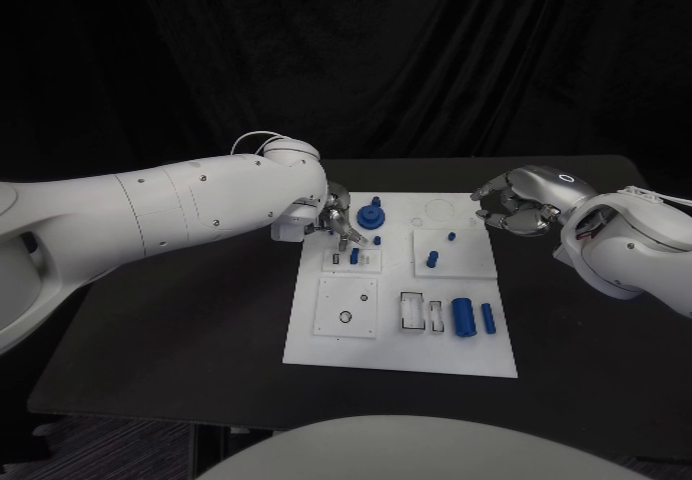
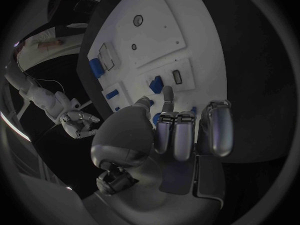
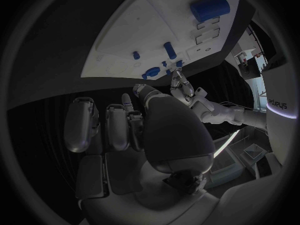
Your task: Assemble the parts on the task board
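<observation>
The task board (image 1: 332,340) lies in the middle of the black worktop (image 1: 188,330), blue parts standing and lying on it. The left hand (image 1: 335,218) reaches down at the board's far left corner, fingers (image 2: 167,96) extended toward a small blue peg (image 1: 355,256) beside a slot; whether they grasp anything cannot be told. The right hand (image 1: 516,203) hovers at the board's far right corner, fingers curled inward on nothing. A blue cylinder (image 1: 463,316) lies near the board's near right edge.
</observation>
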